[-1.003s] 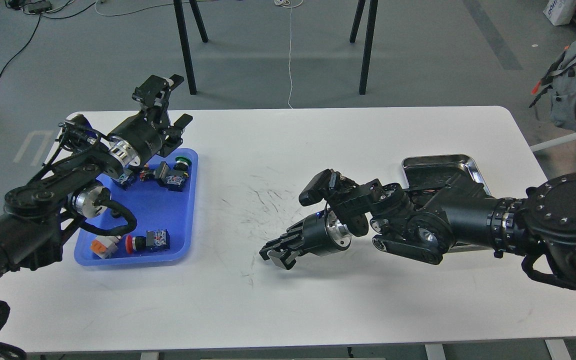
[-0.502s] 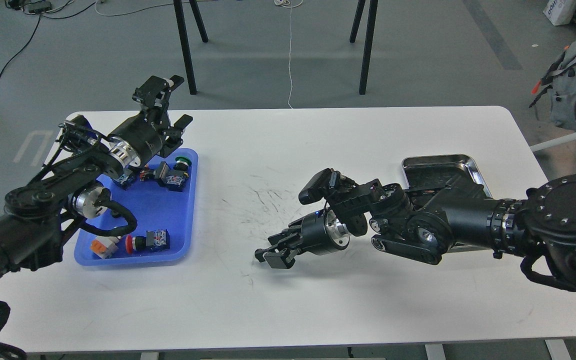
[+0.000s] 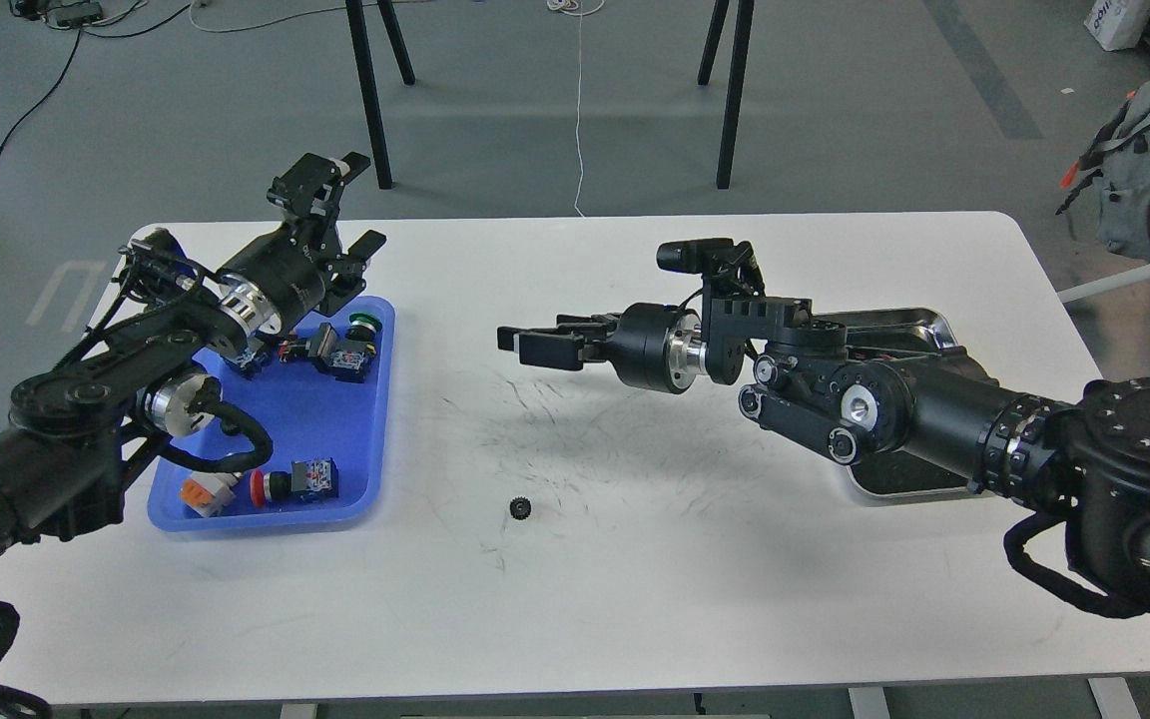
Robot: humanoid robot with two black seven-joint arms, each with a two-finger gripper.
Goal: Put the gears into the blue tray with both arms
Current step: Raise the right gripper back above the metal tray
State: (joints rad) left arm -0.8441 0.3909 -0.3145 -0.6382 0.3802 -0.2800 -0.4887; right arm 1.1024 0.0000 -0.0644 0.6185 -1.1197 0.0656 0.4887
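One small black gear (image 3: 519, 508) lies flat on the white table, a little right of the blue tray's (image 3: 320, 424) near right corner and outside it. My right gripper (image 3: 533, 346) hovers well above and beyond the gear, pointing left, open with nothing between its fingers. My left gripper (image 3: 356, 202) hangs over the tray's far edge, its two fingers spread wide and empty. Another gear partly shows inside the tray.
Several coloured push-button switches (image 3: 340, 350) lie in the blue tray, some at its near edge (image 3: 295, 481). A shiny silver tray (image 3: 919, 325) sits at the right, mostly hidden by my right arm. Black scuff marks cover the table's middle.
My right gripper, low at the table a moment ago, has risen and swung back toward the far side. The gear now lies uncovered on the table where the gripper was. The left arm has not moved.
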